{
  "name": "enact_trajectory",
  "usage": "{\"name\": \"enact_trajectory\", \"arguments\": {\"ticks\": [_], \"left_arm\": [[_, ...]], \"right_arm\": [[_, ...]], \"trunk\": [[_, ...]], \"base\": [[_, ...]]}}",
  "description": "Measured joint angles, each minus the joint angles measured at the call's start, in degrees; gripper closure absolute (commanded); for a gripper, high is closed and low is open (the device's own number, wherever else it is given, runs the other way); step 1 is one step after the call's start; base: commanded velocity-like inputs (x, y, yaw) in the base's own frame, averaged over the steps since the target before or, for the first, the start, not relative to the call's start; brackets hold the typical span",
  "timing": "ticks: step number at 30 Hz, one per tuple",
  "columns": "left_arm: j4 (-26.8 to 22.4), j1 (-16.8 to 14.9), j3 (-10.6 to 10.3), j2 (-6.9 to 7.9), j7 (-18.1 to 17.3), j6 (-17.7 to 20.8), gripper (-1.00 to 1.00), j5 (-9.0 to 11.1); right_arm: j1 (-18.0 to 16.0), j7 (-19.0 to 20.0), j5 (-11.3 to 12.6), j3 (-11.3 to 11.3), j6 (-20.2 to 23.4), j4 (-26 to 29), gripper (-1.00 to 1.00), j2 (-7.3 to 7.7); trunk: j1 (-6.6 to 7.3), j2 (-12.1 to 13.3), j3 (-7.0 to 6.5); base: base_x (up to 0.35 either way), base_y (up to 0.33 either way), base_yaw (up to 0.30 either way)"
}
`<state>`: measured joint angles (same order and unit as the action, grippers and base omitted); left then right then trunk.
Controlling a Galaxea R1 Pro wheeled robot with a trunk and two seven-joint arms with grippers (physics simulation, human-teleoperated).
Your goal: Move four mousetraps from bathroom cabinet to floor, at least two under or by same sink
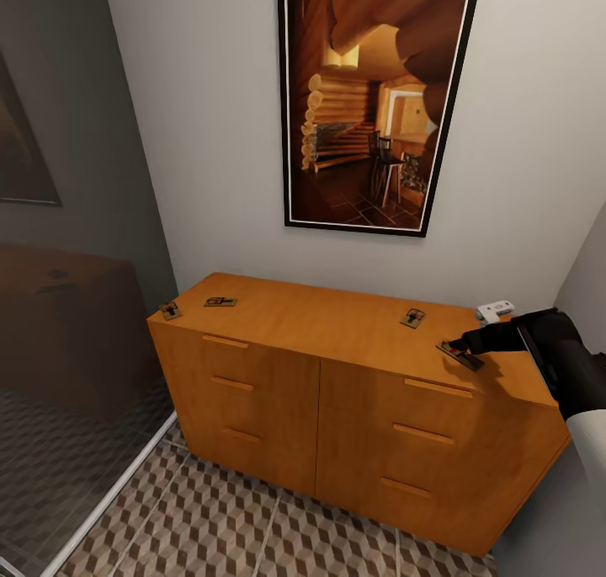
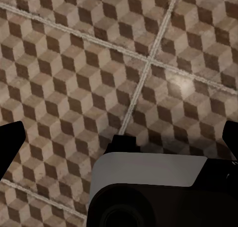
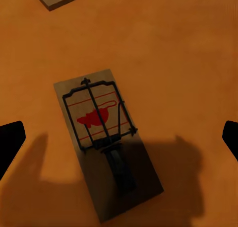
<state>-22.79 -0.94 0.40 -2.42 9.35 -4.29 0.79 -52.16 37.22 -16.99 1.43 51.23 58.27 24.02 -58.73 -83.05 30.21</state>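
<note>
The orange-brown cabinet (image 1: 337, 324) stands against the wall with four mousetraps on its top. Two lie at the left end (image 1: 171, 311) (image 1: 220, 301), one at the back right (image 1: 412, 317), and one near the right front edge (image 1: 459, 355). My right gripper (image 1: 463, 342) hovers just over that last trap, open. In the right wrist view the tan board with its red mark (image 3: 106, 137) lies between the spread fingertips (image 3: 10, 142), untouched. My left gripper (image 2: 121, 137) is open over the cube-patterned bathroom floor (image 2: 74, 63), holding nothing. The sink is out of view.
A small white object (image 1: 495, 310) sits at the cabinet's back right corner. A large framed picture (image 1: 374, 97) hangs above. A glass shower wall (image 1: 76, 349) stands to the left. Patterned floor (image 1: 252, 526) runs in front of the drawers.
</note>
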Motion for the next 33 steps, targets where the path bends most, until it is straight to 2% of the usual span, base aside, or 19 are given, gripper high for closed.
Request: {"name": "enact_trajectory", "arguments": {"ticks": [29, 33], "left_arm": [[0.00, 0.00, 0.01, -0.02, 0.00, 0.00, -1.00, 0.00], [0.00, 0.00, 0.01, 0.01, 0.00, 0.00, -1.00, 0.00]], "right_arm": [[-0.03, 0.44, 0.08, -0.04, -0.46, -2.25, -1.00, 0.07], [0.00, 5.76, -0.11, -0.31, -0.97, -2.25, -1.00, 0.24]], "trunk": [[0.00, 0.00, 0.00], [0.00, 0.00, 0.00]], "base": [[0.000, 0.000, 0.000], [0.000, 0.000, 0.000]]}}
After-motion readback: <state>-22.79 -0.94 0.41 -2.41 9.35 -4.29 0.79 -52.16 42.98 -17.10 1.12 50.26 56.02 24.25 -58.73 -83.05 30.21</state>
